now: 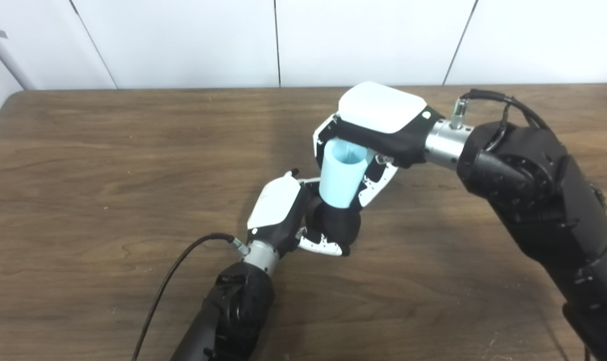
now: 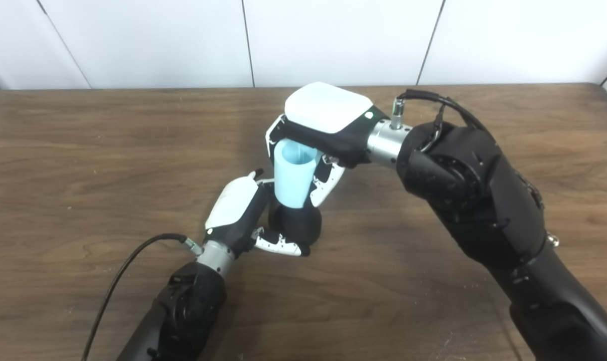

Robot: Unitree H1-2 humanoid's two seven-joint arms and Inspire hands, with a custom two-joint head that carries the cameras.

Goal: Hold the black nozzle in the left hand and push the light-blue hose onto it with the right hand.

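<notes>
The black nozzle (image 1: 336,223) stands upright near the middle of the table, with my left hand (image 1: 283,210) shut around its rounded base from the left. The light-blue hose (image 1: 339,173), a short open-topped tube, sits upright on top of the nozzle, its lower end meeting the black body. My right hand (image 1: 373,125) comes in from the right and is shut on the hose, fingers wrapped round its upper part. The nozzle's top is hidden inside the hose. In the right eye view the hose (image 2: 293,173) and nozzle (image 2: 296,223) show the same stacking.
The wooden table (image 1: 108,165) stretches out on all sides, with its far edge against a white panelled wall (image 1: 183,40). A black cable (image 1: 173,271) loops from my left wrist toward the near edge.
</notes>
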